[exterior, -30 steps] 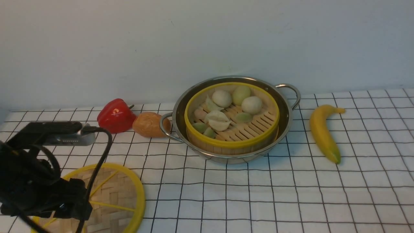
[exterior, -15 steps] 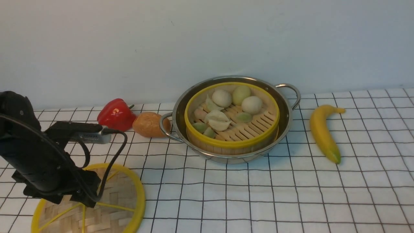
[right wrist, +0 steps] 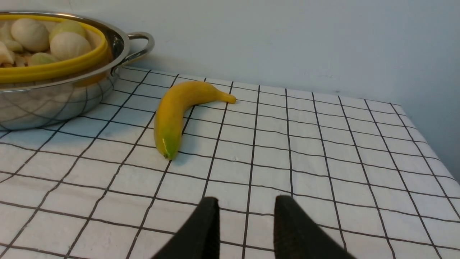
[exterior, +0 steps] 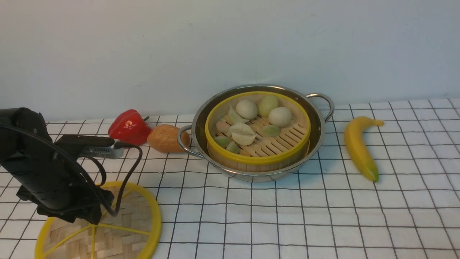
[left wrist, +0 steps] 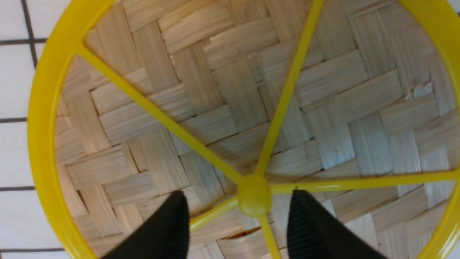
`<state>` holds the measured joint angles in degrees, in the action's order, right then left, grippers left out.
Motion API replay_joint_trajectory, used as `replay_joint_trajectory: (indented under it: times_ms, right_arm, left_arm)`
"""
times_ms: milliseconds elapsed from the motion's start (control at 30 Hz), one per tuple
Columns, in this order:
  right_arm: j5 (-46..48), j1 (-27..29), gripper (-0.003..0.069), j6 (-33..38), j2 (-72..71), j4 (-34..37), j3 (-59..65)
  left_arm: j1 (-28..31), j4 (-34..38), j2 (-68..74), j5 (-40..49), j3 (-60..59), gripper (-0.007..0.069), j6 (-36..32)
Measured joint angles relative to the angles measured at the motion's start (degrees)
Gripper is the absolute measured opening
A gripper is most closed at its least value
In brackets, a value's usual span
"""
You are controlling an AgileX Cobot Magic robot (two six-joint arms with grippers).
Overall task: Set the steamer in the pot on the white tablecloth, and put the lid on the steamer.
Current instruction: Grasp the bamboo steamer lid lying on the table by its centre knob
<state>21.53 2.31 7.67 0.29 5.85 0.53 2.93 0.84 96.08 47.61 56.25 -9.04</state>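
Observation:
The steamer [exterior: 257, 160], a yellow-rimmed bamboo basket of pale dumplings, sits inside the shiny pot [exterior: 199, 120] on the white tablecloth [exterior: 323, 216]. Both also show in the right wrist view, the steamer [right wrist: 54, 70] in the pot [right wrist: 54, 104]. The lid [exterior: 125, 230], a woven disc with yellow spokes, lies flat at the front left. My left gripper [left wrist: 239, 196] is open just above the lid [left wrist: 215, 90], its fingers on either side of the yellow centre hub. My right gripper [right wrist: 248, 199] is open and empty above bare cloth, out of the front view.
A red pepper [exterior: 128, 128] and a brown bread roll [exterior: 165, 138] lie left of the pot. A banana [exterior: 359, 147] lies right of it, also in the right wrist view [right wrist: 176, 111]. A wall runs close behind. The table's right edge shows in the right wrist view.
My left arm has swung further over the lid and come down a little towards its centre. The pot, steamer and lid have not moved.

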Motion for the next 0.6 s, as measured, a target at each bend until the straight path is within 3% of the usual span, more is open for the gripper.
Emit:
replay_joint_trajectory:
  times_ms: [67,167,433,600]
  right_arm:
    - [0.0,0.0,0.0240,0.0,0.0,0.0,0.0]
    - [0.0,0.0,0.0240,0.0,0.0,0.0,0.0]
    - [0.0,0.0,0.0240,0.0,0.0,0.0,0.0]
    - [0.0,0.0,0.0240,0.0,0.0,0.0,0.0]
  left_arm:
    - [0.0,0.1,0.0,0.0,0.0,0.0277,-0.2]
    - [0.0,2.1,0.0,0.1,0.0,0.0269,-1.2]
    - [-0.1,4.8,0.0,0.1,0.0,0.0430,-3.6]
    - [-0.1,4.4,0.0,-0.1,0.0,0.0440,-3.6]
